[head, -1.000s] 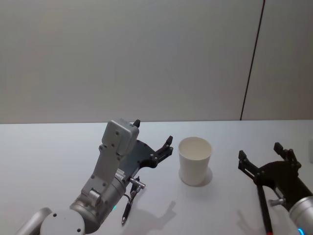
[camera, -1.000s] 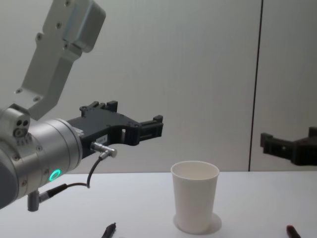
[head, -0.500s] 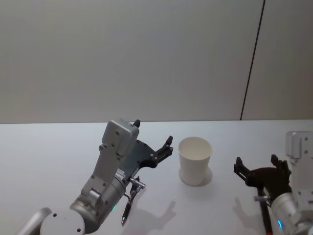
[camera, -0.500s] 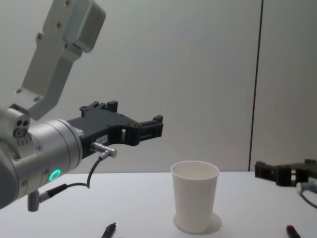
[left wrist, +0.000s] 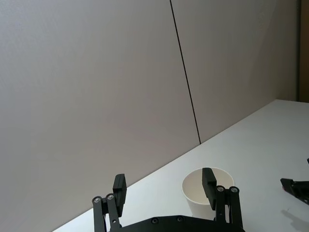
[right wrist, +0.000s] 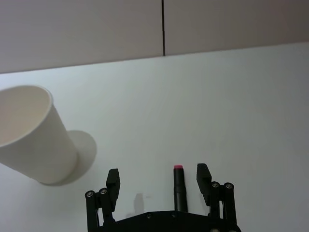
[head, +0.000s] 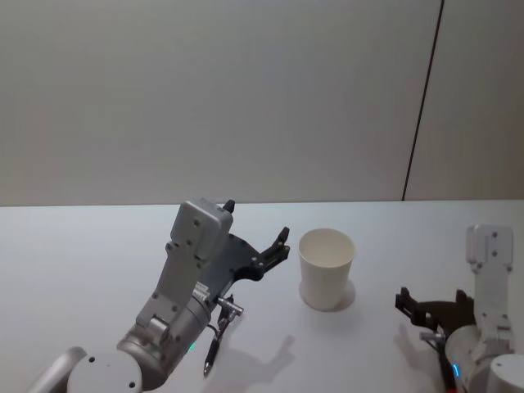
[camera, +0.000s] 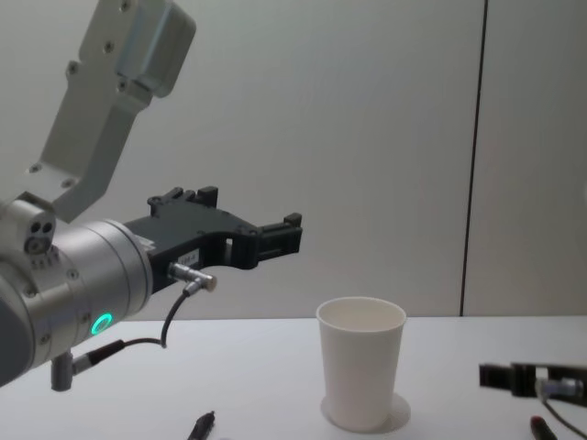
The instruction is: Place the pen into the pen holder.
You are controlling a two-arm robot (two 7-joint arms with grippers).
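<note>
The white surface (head: 82, 262) carries the left tool (head: 258, 221), which hangs raised just left of the pen holder (head: 327, 268), its jaws spread wide and gripping nothing. The pen holder, a white paper cup, stands upright near the middle, between the two tools. To its right the right tool (right wrist: 158, 172) sits low over the surface, wide open and empty, and the pen (right wrist: 178, 186), dark with a red end, lies flat below the gap between its fingers.

We saw bare table (right wrist: 241, 111) around the pen (right wrist: 177, 186) under the spread-fingered right gripper (right wrist: 158, 173); pen holder (right wrist: 29, 135) stood apart, left gripper (head: 257, 219) raised just beside it.
</note>
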